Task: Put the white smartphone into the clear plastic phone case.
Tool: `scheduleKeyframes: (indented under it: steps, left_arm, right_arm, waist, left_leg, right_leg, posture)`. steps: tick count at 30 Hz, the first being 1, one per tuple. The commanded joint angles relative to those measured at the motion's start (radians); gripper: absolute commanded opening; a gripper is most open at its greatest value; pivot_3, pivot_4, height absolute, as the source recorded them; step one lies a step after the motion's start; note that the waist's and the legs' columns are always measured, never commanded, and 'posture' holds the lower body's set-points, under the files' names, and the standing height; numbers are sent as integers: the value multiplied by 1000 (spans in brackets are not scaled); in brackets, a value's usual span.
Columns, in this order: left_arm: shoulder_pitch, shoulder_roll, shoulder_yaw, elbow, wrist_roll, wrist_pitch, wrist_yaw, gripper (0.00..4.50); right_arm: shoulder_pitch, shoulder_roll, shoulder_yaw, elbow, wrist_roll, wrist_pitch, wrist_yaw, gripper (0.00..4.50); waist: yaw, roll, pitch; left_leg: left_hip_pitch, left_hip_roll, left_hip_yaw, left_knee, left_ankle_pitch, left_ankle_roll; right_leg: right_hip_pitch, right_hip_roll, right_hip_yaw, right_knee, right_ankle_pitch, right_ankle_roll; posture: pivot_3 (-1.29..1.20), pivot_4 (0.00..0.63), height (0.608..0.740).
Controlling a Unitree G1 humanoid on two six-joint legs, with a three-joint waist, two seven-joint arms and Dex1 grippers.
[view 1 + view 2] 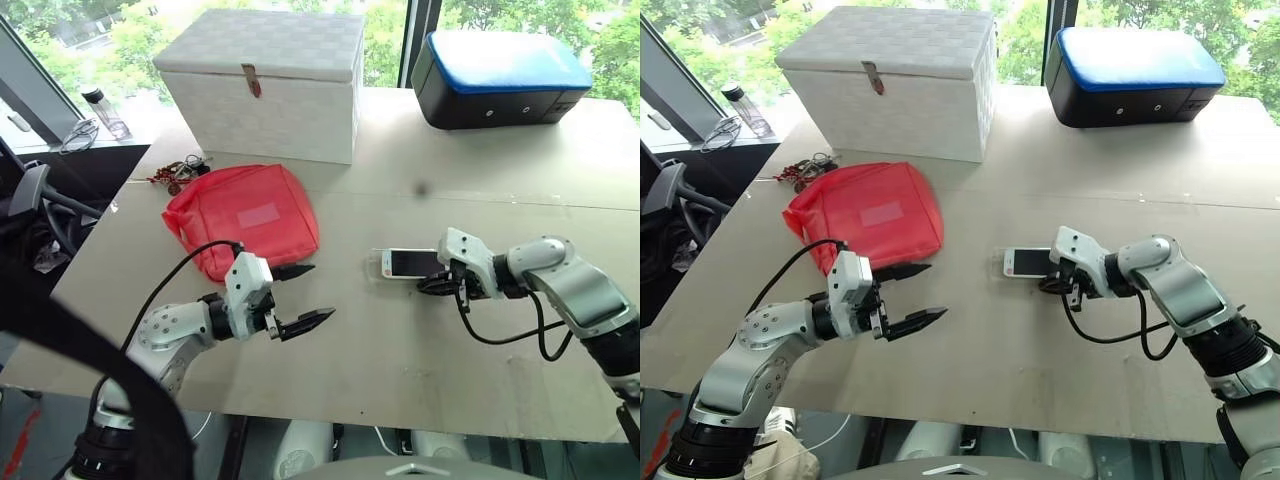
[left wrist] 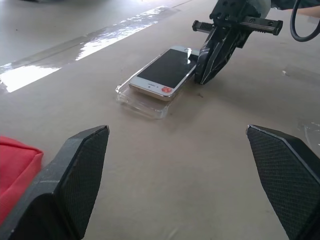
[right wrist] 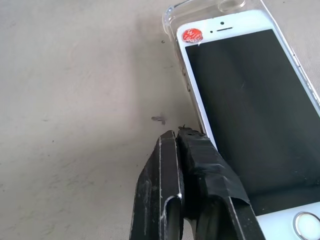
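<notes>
Right wrist view | my right gripper (image 3: pixel 186 135), fingers pressed shut and empty, tips at the phone's (image 3: pixel 250 100) long edge | phone lies on the case (image 3: pixel 172 15), mid-table toward the right edge | press down gently, avoid sliding it | left gripper (image 1: pixel 302 298) wide open, empty.

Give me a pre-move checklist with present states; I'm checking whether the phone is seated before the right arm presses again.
1. White smartphone lies over the clear plastic phone case, screen up: ok.
2. Phone fully seated in the case: not ok; in the left wrist view its near end rides above the case rim.
3. Right gripper shut, tips at the phone's long edge near the home-button end: ok.
4. Whether those tips actually touch the phone: cannot tell.
5. Left gripper open and apart from phone and case: ok.
6. Red pouch well clear of the case: ok.
</notes>
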Motion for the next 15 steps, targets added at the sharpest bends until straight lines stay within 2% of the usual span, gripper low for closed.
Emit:
scheduleKeyframes:
  steps: [1, 8, 11, 15]
  left_arm:
    - [-3, -3, 2, -31, 1, -15, 2, 4500]
    - [-7, -2, 3, -26, -3, -14, -5, 4500]
    - [-10, -3, 1, -24, -5, -12, -7, 4500]
    - [-14, -5, -2, -26, -5, -9, -6, 4500]
  right_arm:
    - [-24, 9, -32, -16, 4, -1, -13, 92]
    - [-14, 8, -74, -103, 109, 82, 26, 92]
    - [-52, 76, -115, -85, 122, 99, -57, 92]
    - [-79, 136, -94, -33, 73, 77, -135, 92]
  waist:
    - [0, 0, 0]
    - [0, 0, 0]
    - [-2, 0, 0]
    - [-1, 0, 0]
  left_leg:
    - [0, 0, 0, 0, 0, 0]
    - [0, 0, 0, 0, 0, 0]
    - [0, 0, 0, 0, 0, 0]
    - [0, 0, 0, 0, 0, 0]
  right_leg:
    - [0, 0, 0, 0, 0, 0]
    - [0, 0, 0, 0, 0, 0]
    - [0, 0, 0, 0, 0, 0]
    - [0, 0, 0, 1, 0, 0]
  posture:
    - [0, 150, 740]
    - [0, 150, 740]
    - [0, 150, 740]
    - [0, 150, 740]
